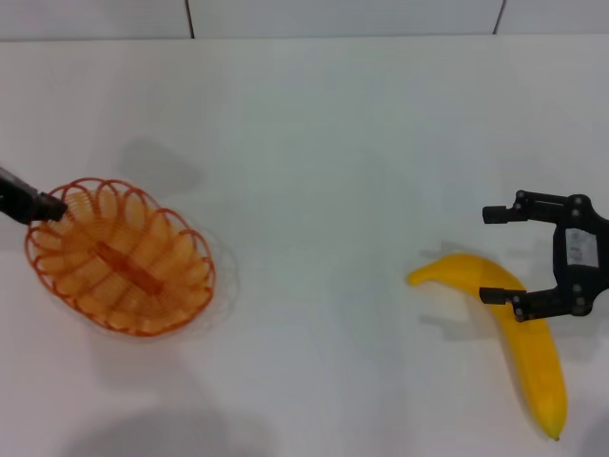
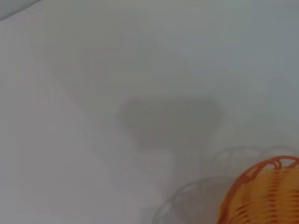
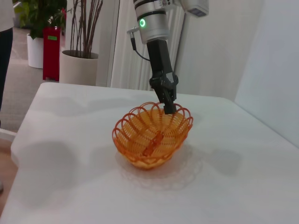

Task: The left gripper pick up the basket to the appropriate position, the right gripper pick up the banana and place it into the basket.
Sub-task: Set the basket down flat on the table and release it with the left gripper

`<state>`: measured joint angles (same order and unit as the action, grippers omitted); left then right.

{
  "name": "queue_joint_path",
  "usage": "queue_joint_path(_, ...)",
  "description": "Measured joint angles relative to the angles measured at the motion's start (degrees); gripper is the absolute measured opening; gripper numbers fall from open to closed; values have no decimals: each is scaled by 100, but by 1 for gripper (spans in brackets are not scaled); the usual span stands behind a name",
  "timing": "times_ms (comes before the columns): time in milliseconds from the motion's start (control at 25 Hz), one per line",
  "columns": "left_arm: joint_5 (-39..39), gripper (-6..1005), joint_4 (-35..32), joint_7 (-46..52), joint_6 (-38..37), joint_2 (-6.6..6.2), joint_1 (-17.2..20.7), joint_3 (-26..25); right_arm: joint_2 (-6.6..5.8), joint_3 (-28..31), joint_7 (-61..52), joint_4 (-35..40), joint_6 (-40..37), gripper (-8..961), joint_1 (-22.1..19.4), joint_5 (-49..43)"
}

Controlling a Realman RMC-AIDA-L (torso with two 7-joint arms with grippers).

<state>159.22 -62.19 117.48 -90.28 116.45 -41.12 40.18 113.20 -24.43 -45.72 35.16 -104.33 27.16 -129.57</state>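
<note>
The orange wire basket (image 1: 119, 255) is at the left of the white table; it also shows in the right wrist view (image 3: 152, 135) and partly in the left wrist view (image 2: 266, 196). My left gripper (image 1: 48, 205) is shut on the basket's far-left rim, seen clearly in the right wrist view (image 3: 169, 108). The basket looks tilted and slightly raised, with its shadow beneath. The yellow banana (image 1: 538, 371) lies at the right near the front. My right gripper (image 1: 495, 255) is open above the banana's upper end, one finger crossing over it.
The white table (image 1: 314, 171) ends at a tiled wall at the back. In the right wrist view the table's edge (image 3: 18, 140) drops to the floor, with potted plants (image 3: 79, 60) and a red bin (image 3: 51, 51) beyond.
</note>
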Motion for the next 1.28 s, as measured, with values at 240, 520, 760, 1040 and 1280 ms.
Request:
queue_joint_path(240,-535,72,45,222,127,47,174,0,0,0,-3,0,1,891,19,3)
queue_joint_path(520,-1251,61,536,294,331,61,257,20,14,0,-6,0,1,891,43,3)
queue_joint_path(760,-1729,58,932,294,388,61,274,24,19,0,-7,0,1,891,44,3)
queue_joint_path(1040,-2076,59,1477,305,535,61,275,-1,26,0,-7,0,1,891,44,3)
queue_joint_path(1280,-2129,77,1858,355,615,59,164,25,27,0,-7,0,1,891,44,2)
